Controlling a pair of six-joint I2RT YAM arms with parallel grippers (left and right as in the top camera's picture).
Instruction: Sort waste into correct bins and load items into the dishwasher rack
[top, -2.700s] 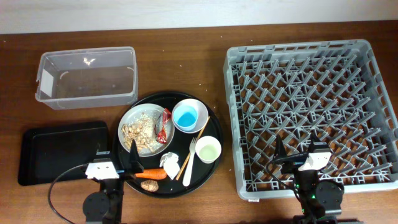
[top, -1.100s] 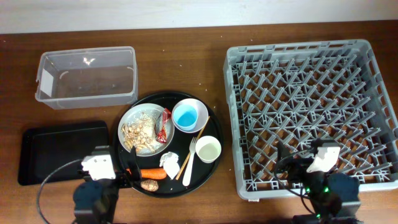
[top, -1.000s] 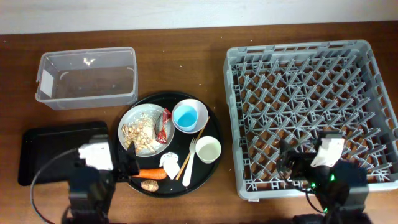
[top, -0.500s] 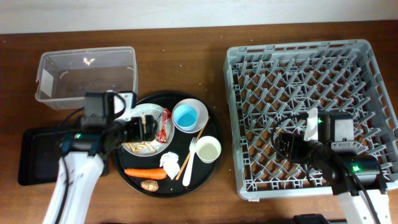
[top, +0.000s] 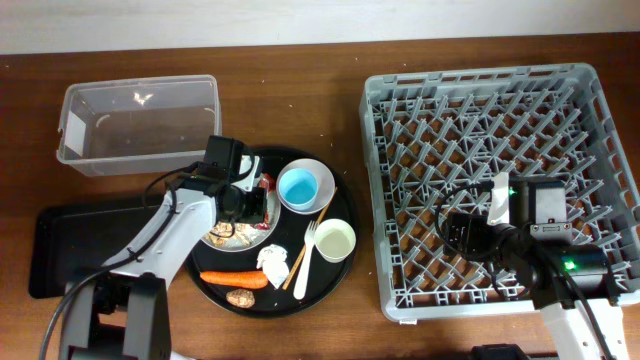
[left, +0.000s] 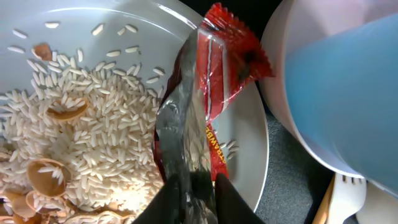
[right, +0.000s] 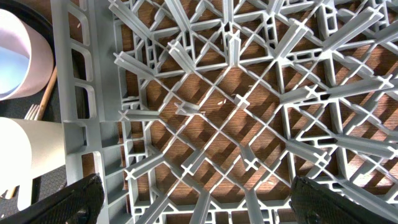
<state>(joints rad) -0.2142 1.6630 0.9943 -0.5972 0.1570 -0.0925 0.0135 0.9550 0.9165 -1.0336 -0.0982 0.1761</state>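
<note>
My left gripper (left: 196, 198) is shut on the silver end of the crumpled red-and-silver wrapper (left: 214, 81), which lies on the white plate (left: 252, 155) beside the oat-like scraps (left: 81, 124). From overhead, the left gripper (top: 250, 205) is over the plate (top: 212, 190), left of the light blue cup (top: 303, 186) nested in the pale bowl (top: 322, 169). The carrot (top: 232, 278), brown lump (top: 238, 297), tissue (top: 273, 266), fork (top: 305, 262) and small white cup (top: 334, 240) lie nearby. My right gripper (right: 202, 205) stands open and holds nothing, above the grey dishwasher rack (top: 480, 90).
The clear tub (top: 140, 122) stands at the back left and the shallow black tray (top: 70, 240) at the front left. Everything else on the left sits on a round black tray (top: 335, 280). A thin wooden stick (top: 323, 212) lies between bowl and small cup.
My left arm has come from the front left edge of the plate down onto it, and its jaws have closed on the wrapper. The right arm has barely moved in the last half second.
</note>
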